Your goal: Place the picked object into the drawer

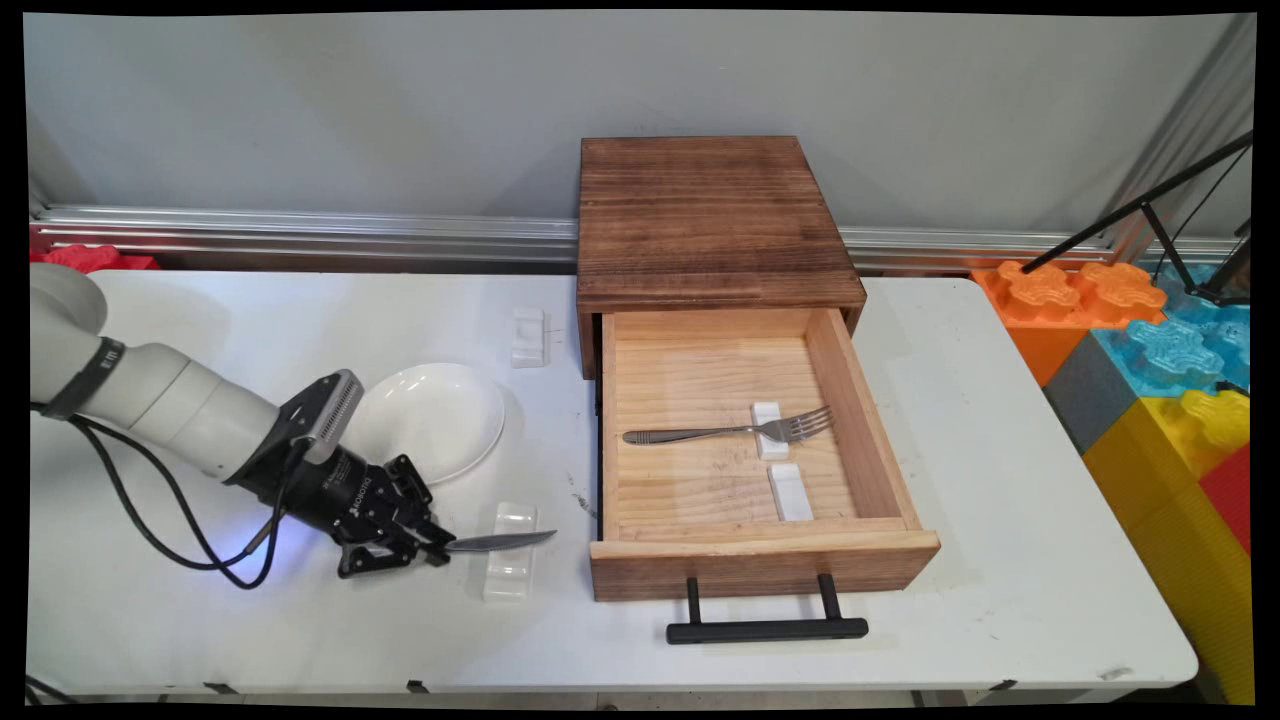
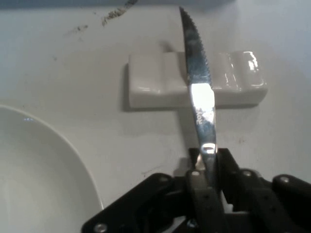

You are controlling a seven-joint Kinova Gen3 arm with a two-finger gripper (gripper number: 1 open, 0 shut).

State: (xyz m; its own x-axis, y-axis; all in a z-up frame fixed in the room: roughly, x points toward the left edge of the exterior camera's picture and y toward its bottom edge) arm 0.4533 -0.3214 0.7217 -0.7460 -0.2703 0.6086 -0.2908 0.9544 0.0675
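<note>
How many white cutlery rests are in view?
4: one under the knife blade by the gripper at, one behind the plate at, two in the open drawer at and. None appears hidden.

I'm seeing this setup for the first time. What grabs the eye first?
The wooden drawer box at the table's far middle, its drawer pulled open with a fork propped on a small white rest inside. At the near left, the gripper is shut on a knife, whose blade lies across another white rest, beside a white plate.
</note>
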